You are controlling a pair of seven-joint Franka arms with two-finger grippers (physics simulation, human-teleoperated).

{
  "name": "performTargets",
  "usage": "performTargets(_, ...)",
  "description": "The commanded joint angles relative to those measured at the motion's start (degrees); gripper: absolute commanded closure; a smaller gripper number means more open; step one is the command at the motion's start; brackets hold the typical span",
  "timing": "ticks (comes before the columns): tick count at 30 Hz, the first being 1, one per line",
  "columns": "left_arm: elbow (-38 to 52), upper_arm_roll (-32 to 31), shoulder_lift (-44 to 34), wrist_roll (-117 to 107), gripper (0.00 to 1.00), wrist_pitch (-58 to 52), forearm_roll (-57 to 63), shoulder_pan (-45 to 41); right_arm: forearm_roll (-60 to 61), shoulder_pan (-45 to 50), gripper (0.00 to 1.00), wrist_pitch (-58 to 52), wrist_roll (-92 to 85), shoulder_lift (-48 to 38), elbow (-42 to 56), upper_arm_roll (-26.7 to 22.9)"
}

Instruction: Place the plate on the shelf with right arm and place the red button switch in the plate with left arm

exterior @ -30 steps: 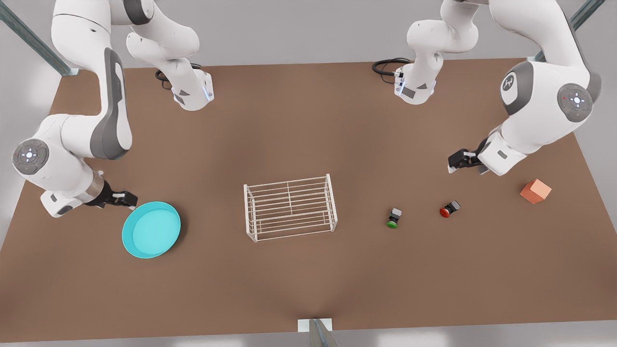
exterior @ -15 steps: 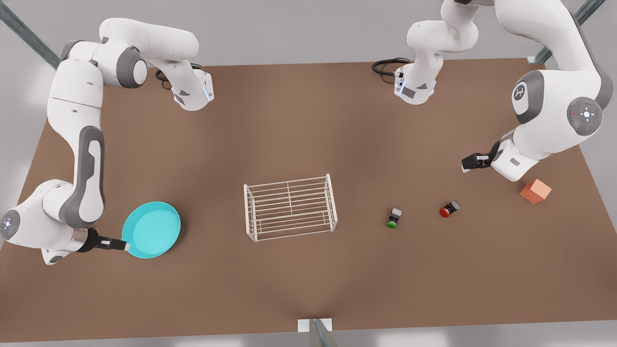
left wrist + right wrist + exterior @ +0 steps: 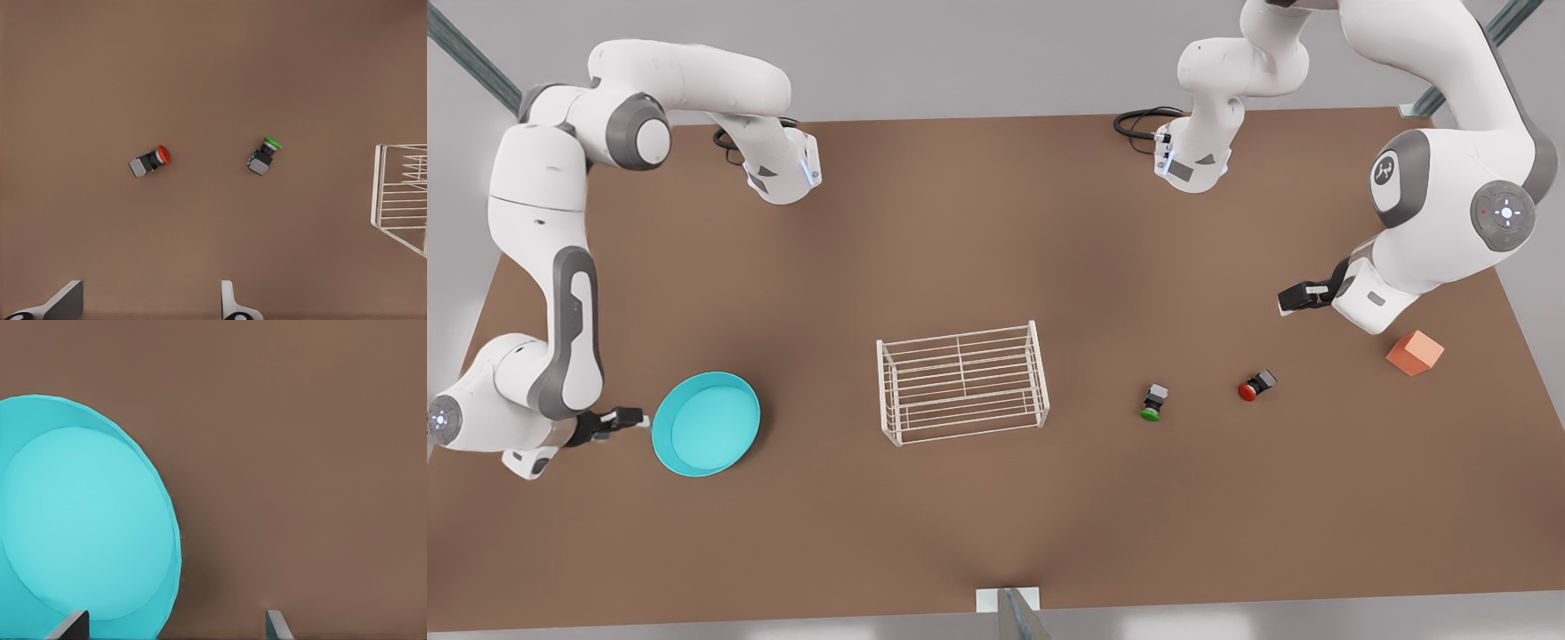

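Two jobs: neither is done as far as I can see; I judge everything is left to do.
Plate (image 3: 706, 424): lying flat on the table (image 3: 960, 222) toward the front view's left, well apart from the shelf.
Right gripper (image 3: 630, 416): low, just beside the plate's rim on the side away from the shelf; in the right wrist view I see its fingers (image 3: 69, 625) spread, one over the plate's edge, nothing held.
Shelf (image 3: 961, 383): white wire rack mid-table, its top bare.
Green switch (image 3: 1153, 403): lying on its side between the shelf and the red one; I must not take it.
Red switch (image 3: 1256, 386): on its side on the table, toward the front view's right, untouched.
Orange cube (image 3: 1415, 352): beyond the red switch, nearer the table edge.
Left gripper (image 3: 1296, 298): hanging above the table behind the red switch, fingers apart in its wrist view, empty.
Remaining, in my judgement: grip the plate, set it on the shelf, then fetch the red switch into it.
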Motion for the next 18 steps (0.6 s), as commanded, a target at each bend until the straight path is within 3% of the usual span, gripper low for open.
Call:
performTargets(1, 0.0, 0.0, -0.1, -1.1, 0.0, -0.1, 0.0, 0.0, -0.6, -1.4, 0.0, 0.0, -21.4, 2.0, 0.7, 0.9)
performTargets(7, 0.0, -0.1, -0.1, -1.2, 0.0, -0.1, 0.0, 0.0, 11.6, -1.4, 0.0, 3.1, -12.4, 3.1, 3.4, 0.9)
performTargets(15, -0.1, -0.1, -0.1, -1.2, 0.0, -0.2, 0.0, -0.1, 11.9, -0.9, 0.02, 3.5, -2.6, 5.7, 3.4, 1.0)
performTargets(18, -0.1, -0.1, -0.1, -1.2, 0.0, -0.2, 0.0, -0.1, 11.6, 0.0, 0.08, 5.8, -1.1, 5.9, 3.2, 1.0)
